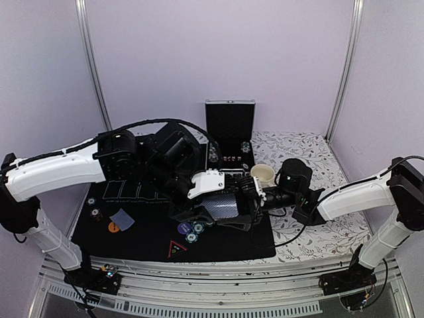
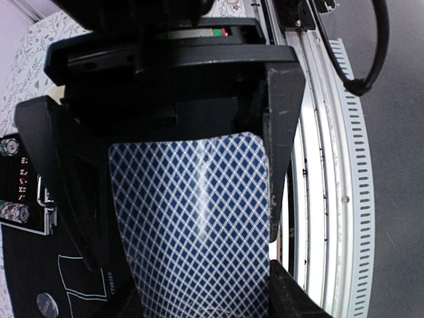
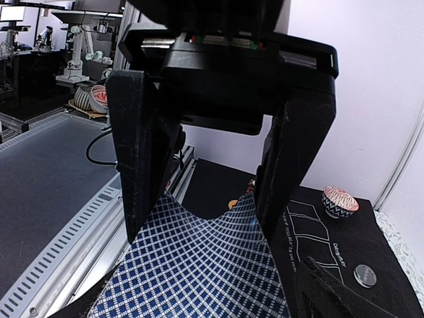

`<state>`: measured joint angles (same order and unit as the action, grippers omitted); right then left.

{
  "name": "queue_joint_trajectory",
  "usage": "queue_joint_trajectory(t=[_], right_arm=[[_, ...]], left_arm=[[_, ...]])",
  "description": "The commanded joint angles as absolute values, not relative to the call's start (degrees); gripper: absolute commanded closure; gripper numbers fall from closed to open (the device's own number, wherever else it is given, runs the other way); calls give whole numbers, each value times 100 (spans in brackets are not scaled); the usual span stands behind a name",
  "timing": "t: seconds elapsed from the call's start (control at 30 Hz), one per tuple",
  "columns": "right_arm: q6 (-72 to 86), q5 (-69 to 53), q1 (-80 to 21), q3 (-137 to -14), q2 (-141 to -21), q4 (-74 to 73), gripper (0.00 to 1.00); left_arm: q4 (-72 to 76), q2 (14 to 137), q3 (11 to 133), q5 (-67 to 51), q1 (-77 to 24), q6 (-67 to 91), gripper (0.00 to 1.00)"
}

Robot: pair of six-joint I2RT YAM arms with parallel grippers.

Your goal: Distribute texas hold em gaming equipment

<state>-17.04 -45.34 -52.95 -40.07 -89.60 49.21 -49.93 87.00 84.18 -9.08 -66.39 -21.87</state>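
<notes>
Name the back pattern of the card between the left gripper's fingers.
Blue-and-white diamond lattice across the playing card; left wrist view shows it best.

You've got pale lilac walls (image 1: 218, 46) closing you in on three sides, plain and evenly lit. One slim metal pole (image 1: 93, 66) runs up the left corner, a second pole (image 1: 344, 66) up the right. The tabletop (image 1: 318, 218) wears a white cloth printed with grey leaves, with a black mat (image 1: 146, 242) laid over its left part. Ribbed aluminium rails (image 1: 218, 295) line the near edge. Past them there's dark grey floor (image 3: 46, 172), and far off another workstation (image 3: 73, 46) beside a lit monitor (image 3: 10, 13)
</notes>
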Motion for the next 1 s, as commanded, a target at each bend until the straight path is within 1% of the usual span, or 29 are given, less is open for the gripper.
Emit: queue_joint_trajectory(t=[0.0,0.17,0.2,0.3,0.37,0.43,0.53,0.57,0.7,0.73,0.9,0.97], right_arm=[[-1740,-4501,-5337,-4205,-9087,4928,17],[-1813,-4538,-5351,-4229,-9105,4900,17],[-1825,-4535,-5352,-4231,-9105,4872,19],[-1832,-4544,-5357,-4260,-9108,4835,30],[-1837,-4548,-5350,-4243,-9106,4820,34],[-1837,-4591,-5350,-4229,-9102,4818,33],[-1829,-4620,-5349,-4215,-9105,4822,26],[-1822,-4615,-5353,-4226,-9105,4817,27],[-1776,-4579,-5348,-4265,-9072,4827,42],[-1768,-4565,-5354,-4266,-9066,4825,44],[-1737,-4493,-5352,-4260,-9045,4795,52],[-1711,-4485,-5357,-4240,-9016,4806,53]], left_arm=[[-5002,8771,8628,-906,-6753,-2300,49],[-5005,8798,8632,-896,-6759,-2308,49],[-5004,8798,8638,-896,-6754,-2303,49],[-5001,8789,8646,-896,-6755,-2303,49],[-5001,8789,8653,-882,-6763,-2296,49],[-5001,8785,8656,-856,-6767,-2299,49],[-4988,8781,8653,-837,-6763,-2306,49],[-4992,8776,8657,-835,-6763,-2305,49],[-4980,8763,8648,-821,-6767,-2315,49],[-4980,8767,8643,-810,-6765,-2316,49],[-4955,8759,8606,-777,-6766,-2297,49],[-4913,8736,8582,-735,-6763,-2294,49]])
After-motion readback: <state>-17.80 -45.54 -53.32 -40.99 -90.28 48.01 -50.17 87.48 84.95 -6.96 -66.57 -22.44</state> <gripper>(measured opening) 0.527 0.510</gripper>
